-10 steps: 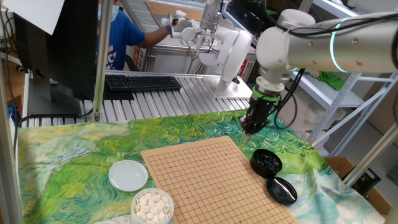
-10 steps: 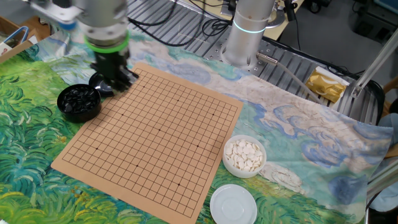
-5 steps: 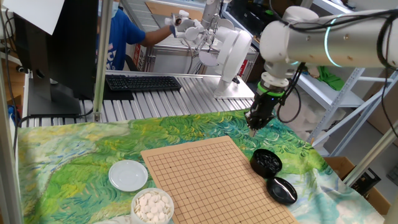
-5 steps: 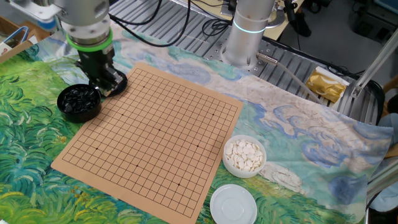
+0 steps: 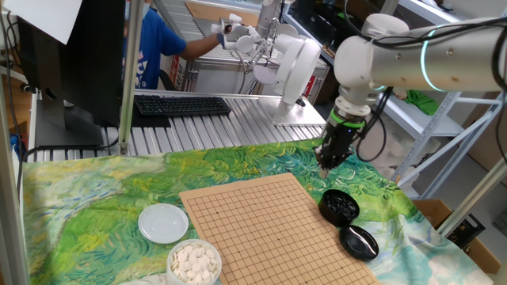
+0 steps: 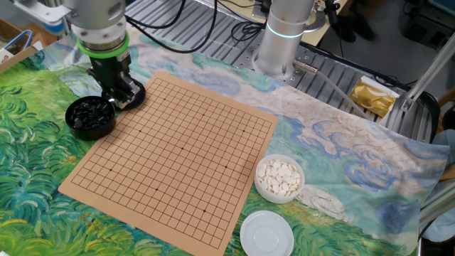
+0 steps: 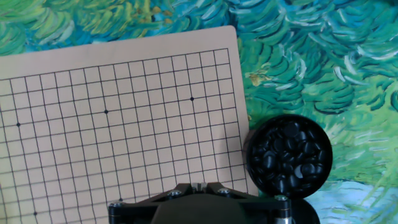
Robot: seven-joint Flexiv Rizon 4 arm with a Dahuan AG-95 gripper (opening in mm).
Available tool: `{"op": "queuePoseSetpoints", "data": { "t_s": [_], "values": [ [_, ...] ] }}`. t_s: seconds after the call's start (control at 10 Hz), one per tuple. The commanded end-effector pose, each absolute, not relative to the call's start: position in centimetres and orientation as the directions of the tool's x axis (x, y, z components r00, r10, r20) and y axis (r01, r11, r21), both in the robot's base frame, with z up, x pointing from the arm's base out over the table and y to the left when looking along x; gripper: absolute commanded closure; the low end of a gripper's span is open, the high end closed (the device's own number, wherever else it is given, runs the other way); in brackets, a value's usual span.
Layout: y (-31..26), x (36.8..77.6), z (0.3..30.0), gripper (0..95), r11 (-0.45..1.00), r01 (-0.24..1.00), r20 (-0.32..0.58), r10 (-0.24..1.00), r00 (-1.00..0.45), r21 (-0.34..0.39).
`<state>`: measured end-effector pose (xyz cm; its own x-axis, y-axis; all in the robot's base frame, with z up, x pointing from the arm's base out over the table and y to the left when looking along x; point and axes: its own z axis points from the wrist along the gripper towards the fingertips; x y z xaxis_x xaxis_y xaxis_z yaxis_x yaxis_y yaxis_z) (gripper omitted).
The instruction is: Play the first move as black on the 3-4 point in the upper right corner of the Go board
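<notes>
The Go board (image 5: 261, 226) lies bare, with no stones on it; it also shows in the other fixed view (image 6: 178, 156) and the hand view (image 7: 112, 124). A black bowl full of glossy black stones (image 5: 339, 207) stands beside the board's corner (image 6: 90, 116) (image 7: 287, 155). My gripper (image 5: 325, 165) (image 6: 117, 99) hangs above the cloth just beyond that corner, next to the bowl. In the hand view its fingertips meet (image 7: 196, 185), with nothing visible between them. The corner star point (image 7: 191, 98) and the crossings around it are bare.
The black bowl's lid (image 5: 359, 241) lies next to it. A bowl of white stones (image 6: 279, 178) and its white lid (image 6: 266, 233) stand at the board's opposite side. A green painted cloth (image 5: 95, 198) covers the table. A keyboard (image 5: 182, 104) lies behind.
The gripper has moved off the board's corner toward the black stone bowl. In the last half second it has barely moved. The board is unchanged.
</notes>
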<state>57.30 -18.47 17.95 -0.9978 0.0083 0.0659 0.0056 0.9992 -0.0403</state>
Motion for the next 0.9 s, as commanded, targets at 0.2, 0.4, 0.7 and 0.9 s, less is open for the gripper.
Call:
{"op": "queuePoseSetpoints", "data": {
  "t_s": [0.2, 0.4, 0.7, 0.9],
  "values": [
    [-18.42, 57.05, 18.00, 95.0, 0.999, 0.013, 0.108, 0.016, -0.994, -0.033],
    [-18.42, 57.05, 18.00, 95.0, 1.000, 0.008, 0.116, 0.012, -0.993, -0.029],
    [-18.42, 57.05, 18.00, 95.0, 0.999, 0.016, 0.156, 0.022, -0.987, -0.038],
    [-18.42, 57.05, 18.00, 95.0, 0.996, 0.070, 0.152, 0.077, -0.985, -0.051]
  ]
}}
